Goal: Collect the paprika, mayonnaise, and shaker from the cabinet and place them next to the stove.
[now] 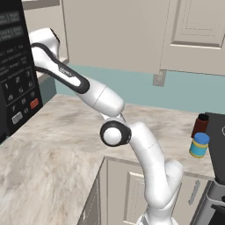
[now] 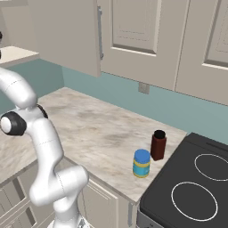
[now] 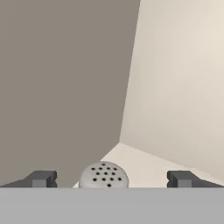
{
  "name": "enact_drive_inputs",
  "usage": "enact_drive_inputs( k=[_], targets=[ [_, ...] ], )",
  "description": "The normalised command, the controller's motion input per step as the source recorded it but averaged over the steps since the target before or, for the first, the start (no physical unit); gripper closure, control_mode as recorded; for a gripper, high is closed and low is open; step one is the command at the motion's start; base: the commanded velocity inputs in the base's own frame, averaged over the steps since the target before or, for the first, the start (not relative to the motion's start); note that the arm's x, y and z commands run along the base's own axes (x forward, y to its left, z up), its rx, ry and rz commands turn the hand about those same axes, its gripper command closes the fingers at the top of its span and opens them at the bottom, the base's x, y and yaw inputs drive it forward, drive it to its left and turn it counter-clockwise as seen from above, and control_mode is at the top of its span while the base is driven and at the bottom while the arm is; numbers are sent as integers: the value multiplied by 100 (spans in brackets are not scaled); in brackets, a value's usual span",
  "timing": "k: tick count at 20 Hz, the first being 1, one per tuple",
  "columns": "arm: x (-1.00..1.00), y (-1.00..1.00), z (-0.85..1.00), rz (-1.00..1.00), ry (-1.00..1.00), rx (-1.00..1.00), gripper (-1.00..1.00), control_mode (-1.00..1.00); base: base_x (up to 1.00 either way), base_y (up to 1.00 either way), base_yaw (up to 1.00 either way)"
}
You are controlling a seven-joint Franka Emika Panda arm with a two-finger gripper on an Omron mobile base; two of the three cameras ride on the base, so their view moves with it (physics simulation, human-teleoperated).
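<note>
The pale grey shaker [image 3: 103,176] shows its perforated top in the hand view, inside the beige cabinet [image 3: 175,87]. My gripper [image 3: 109,179] is open, one fingertip [image 3: 41,178] on each side of the shaker, with gaps between them. On the counter the dark red paprika bottle [image 2: 157,144] and the blue-lidded mayonnaise jar [image 2: 141,163] stand upright beside the black stove [image 2: 191,187]. The left base view has the paprika [image 1: 200,125] and the mayonnaise [image 1: 199,145] by the stove's edge [image 1: 217,140].
A black microwave [image 1: 15,66] with a keypad stands at the counter's left. My arm [image 1: 88,90] reaches up and left past it. Panelled wall cabinets [image 2: 147,35] hang above the marble counter [image 2: 93,129]. An outlet [image 2: 143,87] sits on the teal backsplash.
</note>
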Motion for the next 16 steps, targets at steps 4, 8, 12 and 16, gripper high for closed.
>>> enact_drive_inputs(
  k=[4, 8, 12, 16],
  targets=[
    [4, 23, 0, 0, 0, 0, -100, -100, 0, 0, 0],
    [7, 1, -8, 0, 0, 0, -100, -100, 0, 0, 0],
    [-3, 5, -27, 0, 0, 0, -100, -100, 0, 0, 0],
    [-5, 21, -23, 2, 0, 0, 100, -100, 0, 0, 0]
  ],
)
